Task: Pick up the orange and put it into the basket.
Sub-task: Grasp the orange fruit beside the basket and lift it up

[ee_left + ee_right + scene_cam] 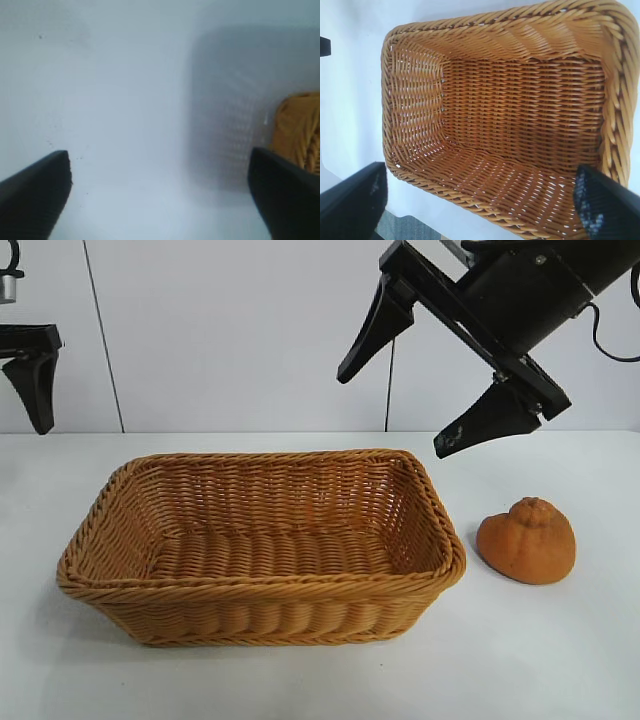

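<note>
Two arms show in the exterior view: the right gripper [400, 400] hangs above the basket's [262, 592] back right corner with fingers spread wide and nothing between them, and the left gripper [38, 390] sits at the far left edge. On the table [560, 660], the orange [527, 540] rests just right of the basket. Left wrist view: both fingers [32, 197] stand wide apart over bare table, the basket's rim [300, 130] at the edge. Right wrist view: spread fingers [350, 205] frame the basket [615, 75].

basket [262, 540]: 1 | orange [527, 542]: 1 | table [560, 660]: 1
</note>
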You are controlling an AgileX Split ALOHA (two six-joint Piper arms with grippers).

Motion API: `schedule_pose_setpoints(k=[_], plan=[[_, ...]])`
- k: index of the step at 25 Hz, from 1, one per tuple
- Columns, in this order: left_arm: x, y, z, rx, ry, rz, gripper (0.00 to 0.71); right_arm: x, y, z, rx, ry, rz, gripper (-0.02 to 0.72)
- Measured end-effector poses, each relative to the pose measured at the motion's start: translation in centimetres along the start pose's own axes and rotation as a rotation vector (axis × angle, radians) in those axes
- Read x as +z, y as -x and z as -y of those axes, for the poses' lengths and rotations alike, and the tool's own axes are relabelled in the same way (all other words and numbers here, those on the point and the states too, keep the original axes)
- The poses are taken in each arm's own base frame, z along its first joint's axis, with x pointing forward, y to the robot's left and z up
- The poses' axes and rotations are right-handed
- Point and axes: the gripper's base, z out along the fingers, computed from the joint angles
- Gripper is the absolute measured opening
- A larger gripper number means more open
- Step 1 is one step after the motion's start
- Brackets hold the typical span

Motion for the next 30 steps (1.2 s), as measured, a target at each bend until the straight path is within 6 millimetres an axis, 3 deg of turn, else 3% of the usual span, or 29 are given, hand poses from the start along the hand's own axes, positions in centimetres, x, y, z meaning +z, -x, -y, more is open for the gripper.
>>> schedule_pose_setpoints(k=[5, 11, 17, 22, 30], plan=[[-0.3, -0.7, 0.4, 0.000, -0.030, -0.008, 0.675, 0.0, 0.0, 0.0, 0.000, 0.000, 0.000, 0.694], [-3.0, -4.4, 0.2, 0.021, -0.012, -0.003, 0.675, 0.0, 0.0, 0.0, -0.001, -0.002, 0.000, 0.694], [-6.0, -11.1, 0.0, 0.025, -0.002, 0.001, 0.673, 0.0, 0.0, 0.0, -0.002, -0.002, -0.003, 0.694], [-8.4, -18.1, -0.2, 0.031, -0.001, 0.053, 0.673, 0.0, -0.1, 0.0, -0.002, 0.000, -0.011, 0.694], [-9.2, -28.0, -0.8, 0.049, -0.008, 0.257, 0.673, 0.0, -0.2, 0.0, -0.002, 0.003, -0.025, 0.694]])
